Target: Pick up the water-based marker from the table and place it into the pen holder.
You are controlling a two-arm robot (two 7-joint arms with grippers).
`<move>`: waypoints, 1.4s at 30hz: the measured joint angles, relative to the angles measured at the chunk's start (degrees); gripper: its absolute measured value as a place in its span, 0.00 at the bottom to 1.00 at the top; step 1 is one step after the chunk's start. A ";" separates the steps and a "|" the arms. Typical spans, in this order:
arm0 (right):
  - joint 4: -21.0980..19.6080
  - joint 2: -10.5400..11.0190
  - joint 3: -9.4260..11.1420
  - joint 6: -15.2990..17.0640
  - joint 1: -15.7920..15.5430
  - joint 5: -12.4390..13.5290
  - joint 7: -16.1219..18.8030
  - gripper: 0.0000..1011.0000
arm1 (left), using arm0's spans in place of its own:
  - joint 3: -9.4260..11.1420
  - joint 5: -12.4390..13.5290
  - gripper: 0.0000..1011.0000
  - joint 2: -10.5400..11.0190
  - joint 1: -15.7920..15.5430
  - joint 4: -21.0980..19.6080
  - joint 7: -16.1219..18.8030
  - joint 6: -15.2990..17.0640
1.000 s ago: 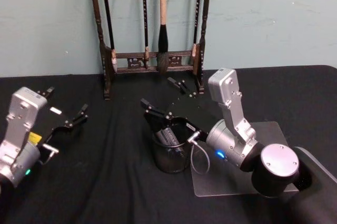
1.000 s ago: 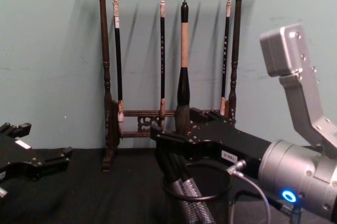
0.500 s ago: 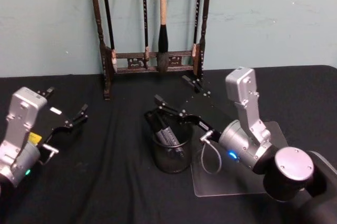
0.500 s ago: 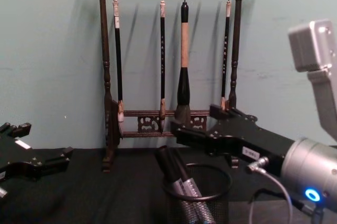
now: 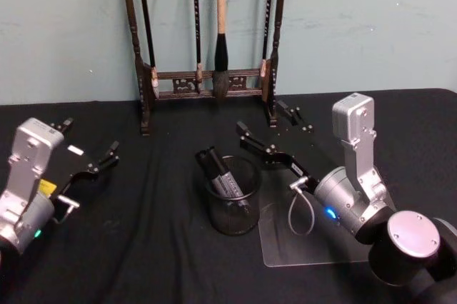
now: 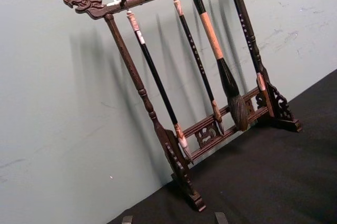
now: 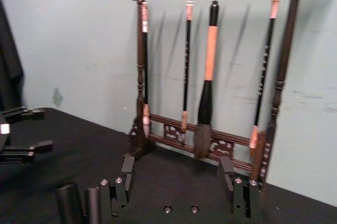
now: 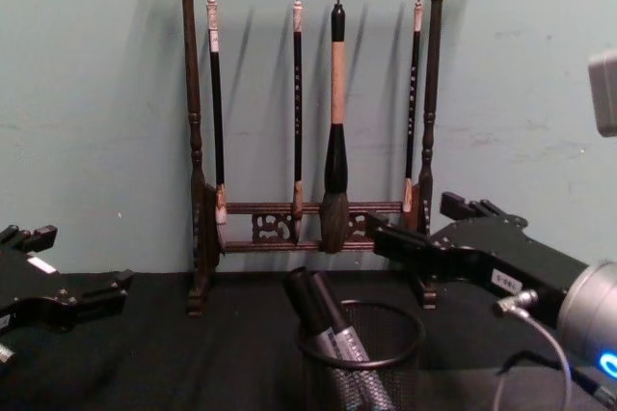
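Observation:
The black wire-mesh pen holder (image 5: 232, 208) (image 8: 386, 358) stands mid-table. The water-based marker (image 5: 223, 175) (image 8: 323, 319), a dark barrel with a grey label, leans inside it beside another dark pen, tops tilted toward my left. Both tops (image 7: 79, 199) show in the right wrist view. My right gripper (image 5: 260, 116) (image 8: 413, 216) (image 7: 176, 170) is open and empty, just right of and behind the holder, above rim height. My left gripper (image 5: 91, 135) (image 8: 72, 259) rests open at the far left, well away from the holder.
The tall dark wooden brush rack (image 5: 207, 83) (image 8: 318, 228) (image 6: 179, 145) (image 7: 210, 134) with several hanging brushes stands at the back against the green wall. A clear flat sheet (image 5: 285, 243) lies on the black cloth under my right arm.
My right gripper has drawn back to the right, off the holder's mouth, staying open. The marker remains leaning in the holder. The left arm has not moved.

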 joint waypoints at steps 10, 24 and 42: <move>0.00 -0.85 2.36 0.27 -1.04 -2.34 -3.42 0.99 | 0.00 0.00 1.00 0.00 0.00 0.00 0.00 0.00; 2.01 -2.02 5.43 -1.36 -2.26 -4.83 -5.71 0.99 | 0.00 0.00 1.00 0.00 0.00 0.00 0.00 0.00; 4.41 -2.76 7.27 -0.87 -3.58 -6.16 -5.45 0.99 | 0.00 0.00 1.00 0.00 0.00 0.00 0.00 0.00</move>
